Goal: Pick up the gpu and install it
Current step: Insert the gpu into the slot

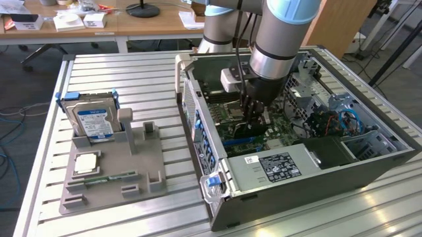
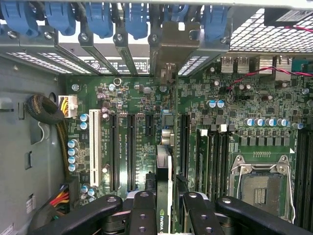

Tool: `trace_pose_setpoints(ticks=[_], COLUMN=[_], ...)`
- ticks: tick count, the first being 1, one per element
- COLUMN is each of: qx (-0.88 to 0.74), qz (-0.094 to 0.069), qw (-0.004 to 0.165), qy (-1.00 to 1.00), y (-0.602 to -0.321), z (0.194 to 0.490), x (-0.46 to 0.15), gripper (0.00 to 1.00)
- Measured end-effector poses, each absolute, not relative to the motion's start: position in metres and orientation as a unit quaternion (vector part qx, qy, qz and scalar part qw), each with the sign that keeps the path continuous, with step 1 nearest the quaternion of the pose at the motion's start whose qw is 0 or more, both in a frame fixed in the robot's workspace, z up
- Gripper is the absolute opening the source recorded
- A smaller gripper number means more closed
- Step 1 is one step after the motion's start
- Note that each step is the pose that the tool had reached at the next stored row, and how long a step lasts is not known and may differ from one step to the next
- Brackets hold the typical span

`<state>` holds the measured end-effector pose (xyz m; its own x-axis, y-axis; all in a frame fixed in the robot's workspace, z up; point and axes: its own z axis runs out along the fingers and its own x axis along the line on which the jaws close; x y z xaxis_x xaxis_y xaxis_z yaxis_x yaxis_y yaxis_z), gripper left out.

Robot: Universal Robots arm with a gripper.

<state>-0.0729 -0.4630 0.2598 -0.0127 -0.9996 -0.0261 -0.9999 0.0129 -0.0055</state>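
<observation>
One arm reaches down into an open computer case (image 1: 316, 180) that lies on its side on the slatted metal counter (image 1: 132, 74). Its gripper (image 2: 168, 208) is closed on the gpu (image 2: 163, 171), with a black finger pressed against each face of the card. The gpu stands on edge over the green motherboard (image 2: 220, 98), among the long black expansion slots (image 2: 131, 147) and beside the open CPU socket (image 2: 261, 183). Its silver end bracket (image 2: 171, 46) sits up against the case's rear slot openings, under a row of blue clips (image 2: 98, 19). I cannot tell whether the card's lower edge is pressed home in a slot. In the exterior view the power supply (image 1: 274, 165) lies in the case just beside the gripper. Well apart, at the exterior view's left, a grey fixture tray (image 1: 112, 163) carries an upright hard drive (image 1: 92, 123) and a small memory stick (image 1: 105, 178).
</observation>
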Motion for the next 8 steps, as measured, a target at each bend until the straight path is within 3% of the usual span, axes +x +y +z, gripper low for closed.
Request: trace_pose_setpoints(ticks=[8], qx=[-0.702], qz=[0.007], qw=[0.011], qy=[0.712], y=[-0.4629], z=[0.2596], x=[-0.0735], gripper=[0.26])
